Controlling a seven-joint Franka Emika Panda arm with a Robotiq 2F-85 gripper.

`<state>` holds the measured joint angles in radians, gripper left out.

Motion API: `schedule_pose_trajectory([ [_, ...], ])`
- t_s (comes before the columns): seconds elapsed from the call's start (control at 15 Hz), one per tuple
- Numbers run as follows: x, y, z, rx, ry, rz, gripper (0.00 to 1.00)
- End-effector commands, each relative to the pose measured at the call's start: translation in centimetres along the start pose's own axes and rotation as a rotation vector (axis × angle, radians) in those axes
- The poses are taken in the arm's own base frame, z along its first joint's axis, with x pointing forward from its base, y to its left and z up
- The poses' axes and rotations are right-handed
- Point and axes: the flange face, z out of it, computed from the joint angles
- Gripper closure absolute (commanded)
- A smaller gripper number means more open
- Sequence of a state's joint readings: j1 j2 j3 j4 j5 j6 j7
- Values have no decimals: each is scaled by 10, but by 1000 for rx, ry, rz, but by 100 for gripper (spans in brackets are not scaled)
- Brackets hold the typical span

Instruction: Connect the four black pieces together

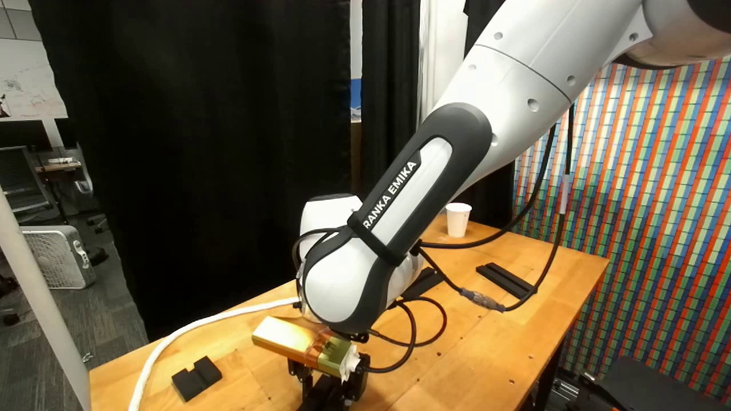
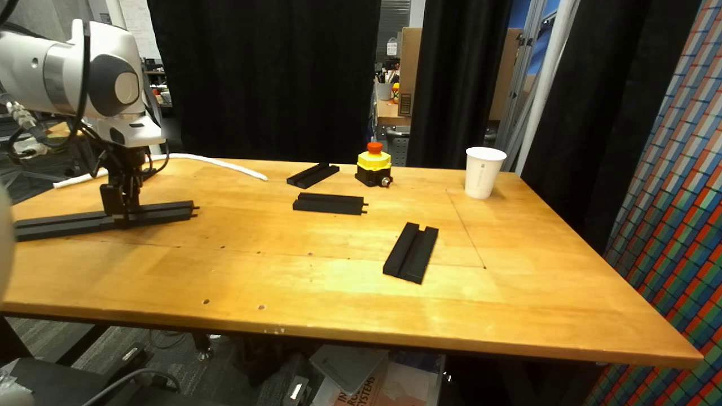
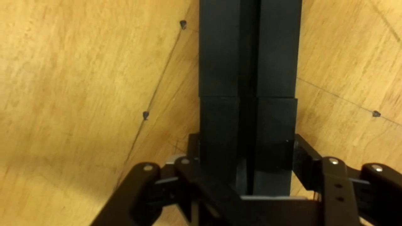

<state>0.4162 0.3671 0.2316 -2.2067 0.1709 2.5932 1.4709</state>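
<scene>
Wooden worktop (image 2: 316,299), contents from the left in an exterior view. Far-left bar (image 2: 65,224), black, grooved lengthwise, lying flat. Fingers (image 3: 304,163), black, pointing down, clamped on both long sides of the held bar (image 2: 163,213), parted only as far as its width allows, as the wrist view shows. Held bar: black, grooved, gripped towards its left end; two pegs at its right end; its left end meets the far-left bar at a fine seam, grooves in line; whether fully seated, cannot tell. White tube (image 2: 225,165), curving behind this pair. Slanted bar (image 2: 312,176), black, grooved, towards the back. Middle bar (image 2: 329,204), black, lying crosswise in front of the slanted bar, two pegs at its right end. Red button (image 2: 374,148) on a yellow base (image 2: 374,162), near the slanted bar. Foremost bar (image 2: 410,254), black, grooved, aslant, apart from the others. White cup (image 2: 485,172), upright, at the right.
</scene>
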Motion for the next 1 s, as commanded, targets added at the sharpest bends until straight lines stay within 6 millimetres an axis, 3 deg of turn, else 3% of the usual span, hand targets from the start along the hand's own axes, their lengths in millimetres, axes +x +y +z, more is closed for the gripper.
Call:
schedule_pose_trajectory([
  [0.0,-5,5,6,-1,-8,11,55],
  [0.33,-6,1,12,6,-5,10,55],
  [0.93,-31,-2,16,37,-3,14,55],
])
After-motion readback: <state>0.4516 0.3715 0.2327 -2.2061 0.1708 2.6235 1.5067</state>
